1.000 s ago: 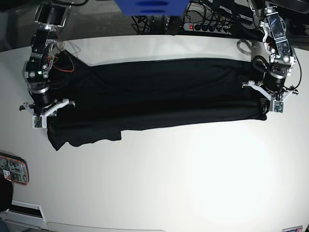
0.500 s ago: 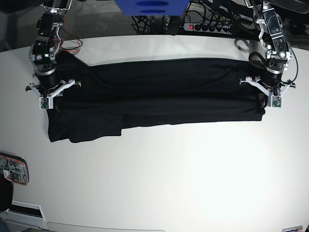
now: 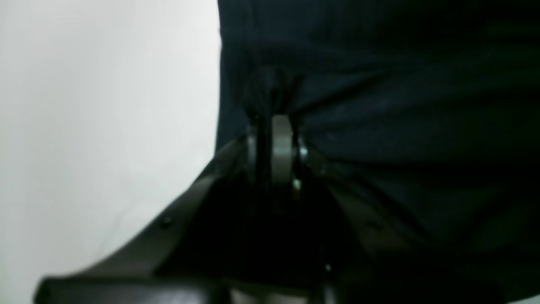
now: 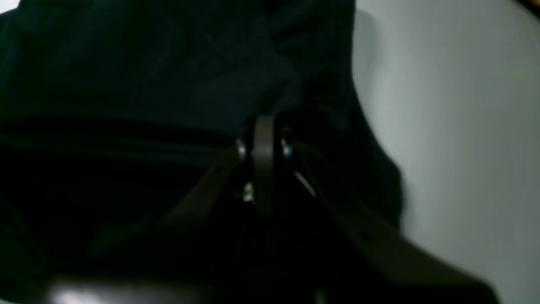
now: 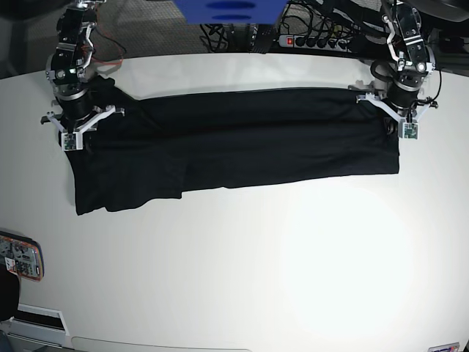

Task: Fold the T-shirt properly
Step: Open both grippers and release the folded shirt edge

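Note:
The black T-shirt [image 5: 234,143] lies spread as a long band across the far half of the white table [image 5: 242,271]. My left gripper [image 5: 398,121] is at the shirt's right end, shut on a pinch of its cloth; the left wrist view shows the jaws closed on a bunched fold [image 3: 272,95]. My right gripper [image 5: 75,126] is at the shirt's left end, shut on the cloth too; the right wrist view shows closed jaws [image 4: 263,126] with dark fabric [image 4: 147,84] around them. The shirt's lower left corner [image 5: 110,194] hangs lower than the rest.
A power strip and cables [image 5: 315,38] lie beyond the table's far edge, next to a blue object [image 5: 229,10]. A small patterned object [image 5: 18,257] sits at the table's left edge.
Both grippers have moved toward the far edge of the table, drawing the shirt's folded layer back with them. The shirt now lies about as wide as before.

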Robot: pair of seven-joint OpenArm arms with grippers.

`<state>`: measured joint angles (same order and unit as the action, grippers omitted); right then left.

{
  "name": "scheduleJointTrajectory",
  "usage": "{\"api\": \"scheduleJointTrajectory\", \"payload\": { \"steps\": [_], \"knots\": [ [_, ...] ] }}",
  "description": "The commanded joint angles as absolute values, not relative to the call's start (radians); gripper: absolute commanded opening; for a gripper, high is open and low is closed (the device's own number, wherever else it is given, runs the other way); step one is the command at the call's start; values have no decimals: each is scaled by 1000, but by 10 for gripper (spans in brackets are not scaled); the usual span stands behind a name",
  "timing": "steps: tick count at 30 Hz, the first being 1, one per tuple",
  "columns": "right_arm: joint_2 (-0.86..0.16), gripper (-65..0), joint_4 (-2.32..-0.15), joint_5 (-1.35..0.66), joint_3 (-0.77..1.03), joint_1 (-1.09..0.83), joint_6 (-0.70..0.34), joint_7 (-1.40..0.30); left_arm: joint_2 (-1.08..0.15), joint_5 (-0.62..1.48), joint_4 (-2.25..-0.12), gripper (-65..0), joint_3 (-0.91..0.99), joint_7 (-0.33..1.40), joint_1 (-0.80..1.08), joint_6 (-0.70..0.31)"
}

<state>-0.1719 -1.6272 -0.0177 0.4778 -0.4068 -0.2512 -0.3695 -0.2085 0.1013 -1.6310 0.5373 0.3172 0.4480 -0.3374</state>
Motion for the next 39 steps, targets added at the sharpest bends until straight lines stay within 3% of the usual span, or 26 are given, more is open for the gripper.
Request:
{"api": "scheduleJointTrajectory", "payload": {
  "steps": [1, 3, 9, 14, 29, 39],
  "knots": [
    [-185, -650, -1618, -13, 486, -407, -237, -354, -222, 96, -1636, -650, 544, 306, 447, -321],
    [-183, -650, -1592, -15, 484, -406, -237, -352, -222, 96, -1633, -650, 544, 306, 447, -321],
    [-165, -379, -1580, -15, 484, -410, -237, -257, -222, 94, -1638, -650, 544, 306, 455, -321],
    [-163, -262, -1587, -15, 489, -410, -237, -251, -240, 85, -1643, -565, 539, 308, 484, -321],
    [-157, -256, -1695, -16, 490, -410, -237, -254, -311, 84, -1655, -553, 542, 311, 539, -323],
    [-157, -256, -1819, -19, 489, -406, -237, -340, -305, -13, -1830, -551, 542, 315, 552, -323]
  ]
}}
